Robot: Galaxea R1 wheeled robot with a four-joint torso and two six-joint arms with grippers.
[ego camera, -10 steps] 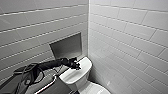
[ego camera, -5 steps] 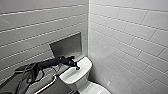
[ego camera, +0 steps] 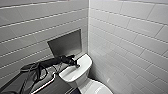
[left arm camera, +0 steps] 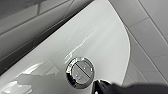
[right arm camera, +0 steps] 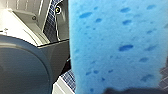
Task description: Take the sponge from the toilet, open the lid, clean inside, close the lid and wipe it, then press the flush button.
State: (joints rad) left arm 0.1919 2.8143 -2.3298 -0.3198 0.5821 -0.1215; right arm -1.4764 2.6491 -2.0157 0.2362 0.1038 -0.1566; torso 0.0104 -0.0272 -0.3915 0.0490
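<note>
Head view: the black left gripper (ego camera: 75, 65) hangs over the toilet's (ego camera: 82, 65) glossy, rounded white tank; whether it is apart or together cannot be told. Left wrist view: a round chrome flush button (left arm camera: 80, 72). Right wrist view: the porous blue sponge (right arm camera: 115, 45), clamped by the right gripper (right arm camera: 125, 90).

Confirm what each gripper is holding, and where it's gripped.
Right gripper holds the blue sponge by one edge. Left gripper holds nothing visible; it sits beside the flush button.
</note>
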